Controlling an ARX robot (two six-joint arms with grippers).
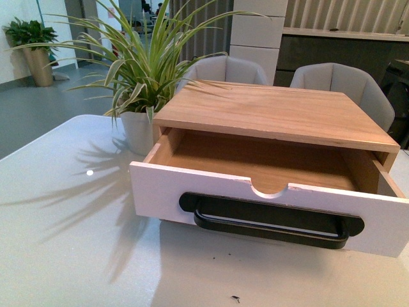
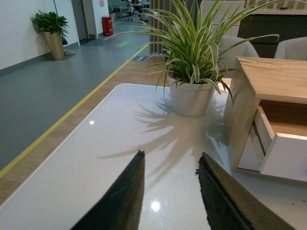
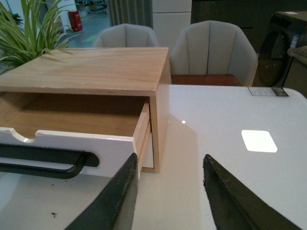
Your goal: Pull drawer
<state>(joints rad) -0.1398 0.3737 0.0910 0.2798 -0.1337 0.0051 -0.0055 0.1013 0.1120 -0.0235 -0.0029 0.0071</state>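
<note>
The drawer stands pulled well out of its light wood cabinet, showing its wood floor, the half-round notch in the white front and the long black bar handle. Neither arm shows in the front view. My left gripper is open above the bare table, left of the cabinet, with the drawer's end off to its side. My right gripper is open too, just off the drawer's right front corner, touching nothing. The handle's end lies beside it.
A potted spider plant stands on the white table at the cabinet's left rear corner. Two grey chairs sit behind the table. The table's left edge drops to the floor.
</note>
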